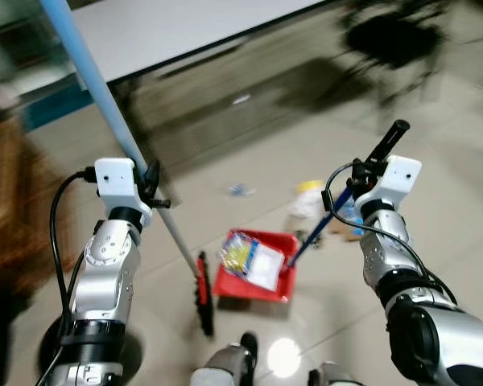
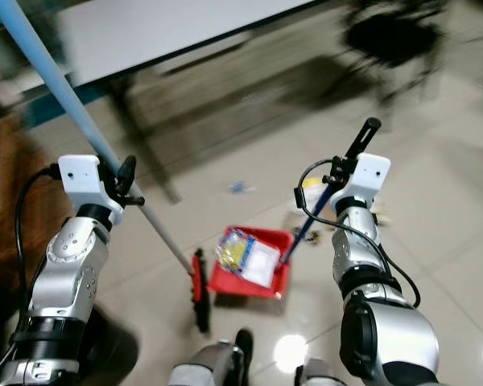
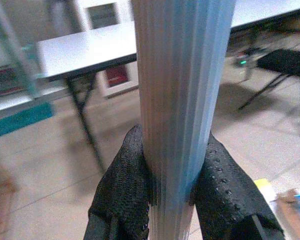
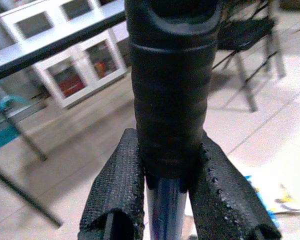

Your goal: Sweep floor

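The pale tiled floor (image 1: 249, 153) carries a red dustpan (image 1: 258, 277) holding wrappers, with the broom's red-and-black head (image 1: 203, 293) resting just beside it. Scattered litter (image 1: 310, 201) lies past the pan, a small blue scrap (image 1: 240, 190) farther out

I see a shiny tan tile floor (image 1: 435, 201). A long grey table (image 1: 169, 32) with dark legs stands at the top. A black chair (image 1: 394, 36) is upper right.
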Available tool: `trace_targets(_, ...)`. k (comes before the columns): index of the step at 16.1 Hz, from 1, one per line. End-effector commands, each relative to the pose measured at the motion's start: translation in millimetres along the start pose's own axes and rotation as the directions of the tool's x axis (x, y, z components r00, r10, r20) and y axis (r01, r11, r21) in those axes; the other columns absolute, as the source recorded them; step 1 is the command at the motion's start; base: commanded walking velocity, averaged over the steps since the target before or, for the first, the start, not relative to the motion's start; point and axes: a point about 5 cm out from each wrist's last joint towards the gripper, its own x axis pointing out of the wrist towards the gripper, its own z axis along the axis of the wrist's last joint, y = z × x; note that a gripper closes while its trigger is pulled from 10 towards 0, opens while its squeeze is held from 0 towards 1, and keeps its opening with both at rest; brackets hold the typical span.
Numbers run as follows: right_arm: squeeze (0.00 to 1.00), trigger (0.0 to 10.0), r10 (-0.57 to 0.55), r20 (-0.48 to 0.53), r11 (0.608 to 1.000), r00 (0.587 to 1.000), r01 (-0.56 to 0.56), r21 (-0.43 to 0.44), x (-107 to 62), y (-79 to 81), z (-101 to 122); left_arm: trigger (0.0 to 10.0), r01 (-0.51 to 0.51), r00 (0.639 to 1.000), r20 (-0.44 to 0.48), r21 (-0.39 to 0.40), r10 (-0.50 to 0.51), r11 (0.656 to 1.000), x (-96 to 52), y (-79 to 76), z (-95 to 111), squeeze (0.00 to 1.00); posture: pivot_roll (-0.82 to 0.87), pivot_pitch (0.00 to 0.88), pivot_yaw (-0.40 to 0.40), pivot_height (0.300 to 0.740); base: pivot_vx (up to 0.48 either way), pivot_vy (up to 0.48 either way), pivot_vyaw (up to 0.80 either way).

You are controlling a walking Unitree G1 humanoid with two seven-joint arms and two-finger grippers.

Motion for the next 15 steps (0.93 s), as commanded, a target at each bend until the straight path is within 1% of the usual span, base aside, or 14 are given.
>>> trace_targets(1, 0.00, 10.0, 0.019, 0.050, 1.000, 0.999, -0.019, 0.012, 4.1, 5.8, 9.8, 10.0, -0.014, 0.999, 0.047, 0.018, 0.013, 1.000, 1.4, 3.9, 13.1, 0.00, 0.04, 0.148, 0.154, 0.740, 0.000, 0.000, 0.80)
trace_targets(6, 0.00, 10.0, 0.025, 0.043, 1.000, 0.999, -0.026, 0.016, 3.1, 7.4, 7.5, 10.0, -0.015, 0.999, 0.051, 0.017, 0.014, 1.000, 0.5, 4.5, 15.1, 0.00, 0.05, 0.159, 0.155, 0.740, 0.000, 0.000, 0.80)
trace_targets(9, 0.00, 10.0, 0.031, 0.034, 0.999, 0.999, -0.032, 0.033, 2.8, 8.9, 5.6, 10.0, 0.007, 0.999, 0.035, 0.023, -0.007, 1.000, -0.4, 0.8, 11.5, 0.00, 0.05, 0.158, 0.155, 0.740, 0.000, 0.000, 0.00)
trace_targets(11, 0.00, 10.0, 0.025, 0.030, 0.999, 0.999, -0.026, 0.030, 3.2, 8.3, 6.0, 10.0, 0.015, 1.000, 0.022, 0.012, -0.016, 1.000, -1.8, 0.4, 8.2, 0.00, 0.05, 0.153, 0.154, 0.740, 0.000, 0.000, 0.00)
trace_targets(15, 0.00, 10.0, 0.023, 0.027, 0.999, 0.999, -0.024, 0.028, 4.0, 8.2, 6.7, 10.0, 0.024, 1.000, -0.014, 0.000, -0.024, 1.000, -7.8, 0.5, -2.8, 0.00, 0.05, 0.132, 0.152, 0.740, 0.000, 0.000, 0.00)
